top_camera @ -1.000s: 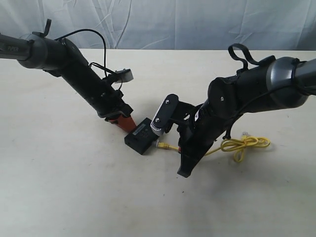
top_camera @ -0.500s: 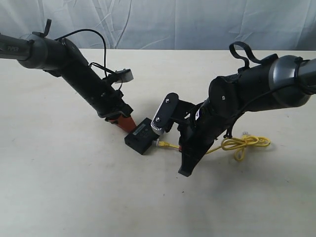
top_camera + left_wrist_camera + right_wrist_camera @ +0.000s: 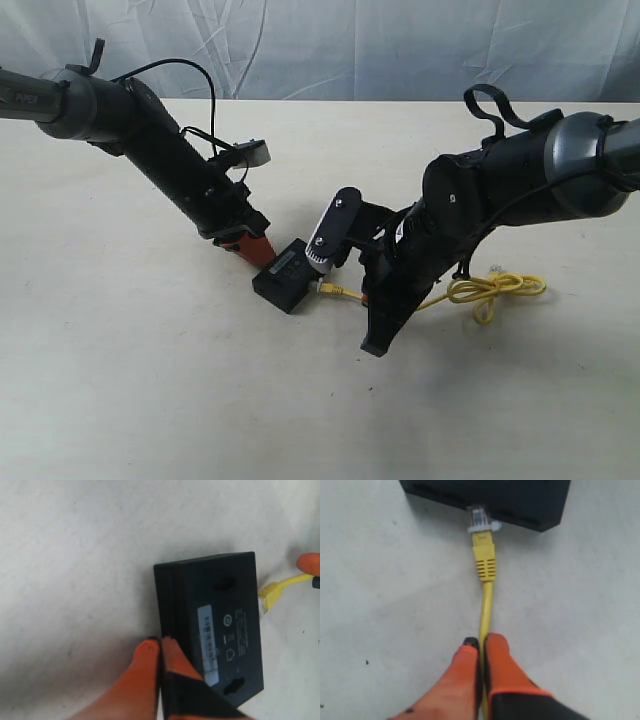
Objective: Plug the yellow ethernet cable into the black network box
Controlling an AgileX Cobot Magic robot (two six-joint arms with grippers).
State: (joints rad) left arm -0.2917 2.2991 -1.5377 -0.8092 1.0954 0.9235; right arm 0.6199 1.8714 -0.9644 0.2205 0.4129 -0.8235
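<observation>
The right end effector, clenched on the yellow cable, holds the plug against the black box, not yet plugged in; the clenched left end effector props it

Network box lies mid-worktop. Left hand touches the box's rear-left edge. Ethernet cable: plug meets the box's right face, cord runs right between the right hand's fingers, loose coil lies farther right on worktop.
</observation>
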